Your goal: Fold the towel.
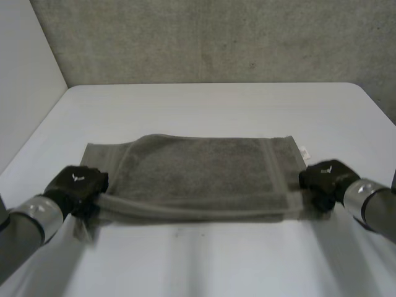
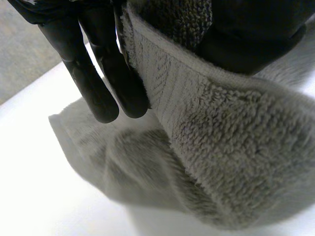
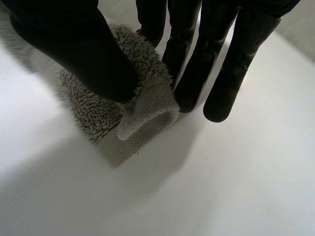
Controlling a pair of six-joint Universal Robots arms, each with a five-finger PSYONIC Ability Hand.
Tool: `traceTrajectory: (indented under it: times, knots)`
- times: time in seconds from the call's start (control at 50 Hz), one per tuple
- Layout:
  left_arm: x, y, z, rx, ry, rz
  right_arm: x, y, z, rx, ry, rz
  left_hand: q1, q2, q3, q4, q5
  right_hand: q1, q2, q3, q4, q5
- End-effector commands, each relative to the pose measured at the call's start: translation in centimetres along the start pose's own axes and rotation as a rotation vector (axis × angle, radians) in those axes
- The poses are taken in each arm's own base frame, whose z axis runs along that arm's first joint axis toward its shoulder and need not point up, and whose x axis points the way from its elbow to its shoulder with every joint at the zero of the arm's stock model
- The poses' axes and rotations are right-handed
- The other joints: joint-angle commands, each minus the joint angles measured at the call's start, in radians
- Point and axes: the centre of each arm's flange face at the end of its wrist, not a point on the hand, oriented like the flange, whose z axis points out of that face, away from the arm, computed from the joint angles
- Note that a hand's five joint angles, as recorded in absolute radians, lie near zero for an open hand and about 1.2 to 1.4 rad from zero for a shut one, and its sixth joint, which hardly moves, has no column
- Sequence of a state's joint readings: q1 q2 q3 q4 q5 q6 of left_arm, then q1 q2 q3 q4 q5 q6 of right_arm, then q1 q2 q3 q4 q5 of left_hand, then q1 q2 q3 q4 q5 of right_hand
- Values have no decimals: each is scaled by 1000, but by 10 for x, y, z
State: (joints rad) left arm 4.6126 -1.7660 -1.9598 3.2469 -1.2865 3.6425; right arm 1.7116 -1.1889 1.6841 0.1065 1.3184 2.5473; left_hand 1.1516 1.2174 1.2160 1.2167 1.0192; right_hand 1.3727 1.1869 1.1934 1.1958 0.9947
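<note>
Left robot hand (image 1: 77, 184) and right robot hand (image 1: 325, 178) are pinching the near corners of the towel (image 1: 198, 170) lying on the desk (image 1: 216, 105). We are starting the fold; next both must lift evenly, we think.

We saw a boxy black left hand (image 1: 77, 182) and right hand (image 1: 325, 176), each with a small white mark on its back. Behind each sat a shiny silver-grey ring, then the rounded grey left arm (image 1: 21, 232) and right arm (image 1: 377, 210). The fingers (image 2: 91, 91) were glossy black, long and round-tipped.
</note>
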Motion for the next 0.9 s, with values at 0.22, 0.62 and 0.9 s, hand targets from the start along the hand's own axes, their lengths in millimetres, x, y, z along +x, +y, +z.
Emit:
traceTrajectory:
  times: [0.22, 0.62, 0.9]
  knots:
    - [-69, -238, 30, 764, -202, 20, 99, -219, -40, 934, 460, 105, 245, 179, 180, 180, 202, 24, 209, 203, 200, 227]
    - [-19, -84, 24, 273, -84, -186, 26, -89, -8, 294, 128, -46, 245, 179, 180, 180, 202, 24, 209, 203, 200, 227]
    - [28, 4, 34, 147, 25, 10, 0, 2, 22, 15, 12, -20, 245, 179, 180, 180, 202, 24, 209, 203, 200, 227]
